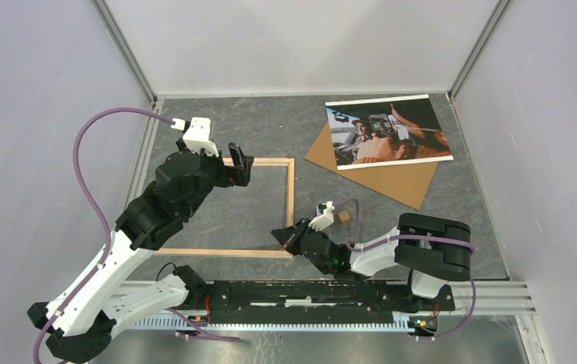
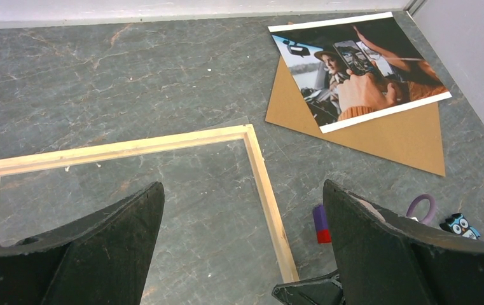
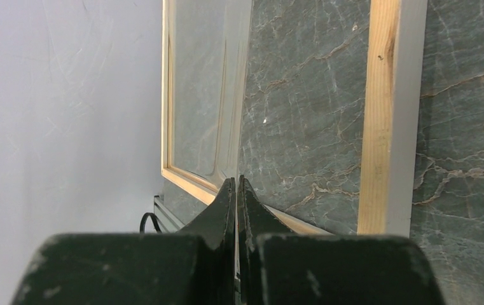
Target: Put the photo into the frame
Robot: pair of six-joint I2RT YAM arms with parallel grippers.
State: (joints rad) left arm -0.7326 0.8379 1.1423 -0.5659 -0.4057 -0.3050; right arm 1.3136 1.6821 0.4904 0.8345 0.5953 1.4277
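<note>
- Top external view: the photo [image 1: 387, 130] lies at the far right of the worktop [image 1: 262, 121], partly on a brown board [image 1: 395, 182] and well apart from the frame [image 1: 290, 201].
- At the left, the frame lies flat and the grey worktop shows through it.
- Above the frame's far slat, the left fingers [image 2: 112, 241] are wide apart.
- Close to the frame's near right corner, the right fingers [image 3: 223, 216] are pressed together.

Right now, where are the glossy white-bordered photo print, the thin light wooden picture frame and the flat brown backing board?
Glossy photo [image 1: 388, 130]: top external view, middle of the printed image.
Wooden frame [image 1: 290, 193]: top external view, on its right slat.
Brown backing board [image 1: 395, 180]: top external view, bare part just below the photo.
</note>
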